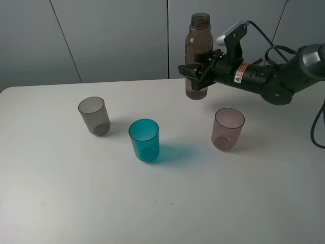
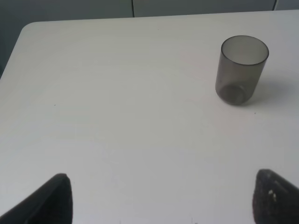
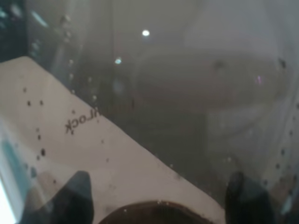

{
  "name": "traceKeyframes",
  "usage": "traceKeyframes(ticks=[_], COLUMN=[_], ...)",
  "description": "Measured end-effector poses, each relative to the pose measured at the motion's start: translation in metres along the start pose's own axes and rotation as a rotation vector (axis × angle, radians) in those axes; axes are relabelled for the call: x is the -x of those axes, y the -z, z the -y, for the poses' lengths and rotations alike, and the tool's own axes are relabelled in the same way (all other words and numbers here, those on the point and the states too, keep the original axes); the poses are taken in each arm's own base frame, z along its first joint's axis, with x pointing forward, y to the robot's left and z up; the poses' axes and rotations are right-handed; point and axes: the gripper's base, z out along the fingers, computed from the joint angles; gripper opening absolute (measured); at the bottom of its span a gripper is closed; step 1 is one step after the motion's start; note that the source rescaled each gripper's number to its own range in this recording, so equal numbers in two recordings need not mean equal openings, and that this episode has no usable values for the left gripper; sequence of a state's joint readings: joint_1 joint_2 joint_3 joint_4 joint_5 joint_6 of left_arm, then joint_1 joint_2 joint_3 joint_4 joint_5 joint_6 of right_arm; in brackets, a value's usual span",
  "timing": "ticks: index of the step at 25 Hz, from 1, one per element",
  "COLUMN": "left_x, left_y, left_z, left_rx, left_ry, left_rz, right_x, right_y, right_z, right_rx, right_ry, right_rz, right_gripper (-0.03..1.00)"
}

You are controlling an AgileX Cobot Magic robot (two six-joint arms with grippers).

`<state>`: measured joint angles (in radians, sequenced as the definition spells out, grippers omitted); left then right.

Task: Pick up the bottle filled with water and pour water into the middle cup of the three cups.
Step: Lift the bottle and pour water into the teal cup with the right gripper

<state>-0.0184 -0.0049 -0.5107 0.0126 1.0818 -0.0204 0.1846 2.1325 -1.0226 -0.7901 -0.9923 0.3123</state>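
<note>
The smoky-brown bottle (image 1: 198, 56) stands upright, lifted off the table at the back right, uncapped. My right gripper (image 1: 197, 72) is shut on its lower body. In the right wrist view the bottle (image 3: 163, 102) fills the frame, wet with droplets. The teal-blue middle cup (image 1: 144, 140) stands upright on the table, to the front left of the bottle. The smoky grey cup (image 1: 94, 115) is left of it and the pinkish-mauve cup (image 1: 228, 128) right of it. My left gripper (image 2: 161, 198) is open over bare table, with the grey cup (image 2: 241, 70) ahead of it.
The white table (image 1: 76, 193) carries only the three cups. Its back edge runs along a grey wall (image 1: 111, 35). The right arm's cables (image 1: 317, 122) hang at the right edge.
</note>
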Motion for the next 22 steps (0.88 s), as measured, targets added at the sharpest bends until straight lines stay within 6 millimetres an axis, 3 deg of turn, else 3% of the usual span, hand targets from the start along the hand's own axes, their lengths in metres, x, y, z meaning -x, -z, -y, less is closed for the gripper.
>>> traceKeyframes(ticks=[11,22], left_x=[0.0,0.0], left_y=[0.0,0.0], left_z=[0.0,0.0], left_rx=[0.0,0.0], left_ry=[0.002,0.002], left_rz=[0.0,0.0], right_x=[0.002,0.004], right_y=[-0.017,-0.022], right_z=[-0.03,-0.04], right_rx=[0.055,0.074], right_ry=[0.018,0.298], right_rz=[-0.032,-0.016], right_gripper=[0.04,0.04])
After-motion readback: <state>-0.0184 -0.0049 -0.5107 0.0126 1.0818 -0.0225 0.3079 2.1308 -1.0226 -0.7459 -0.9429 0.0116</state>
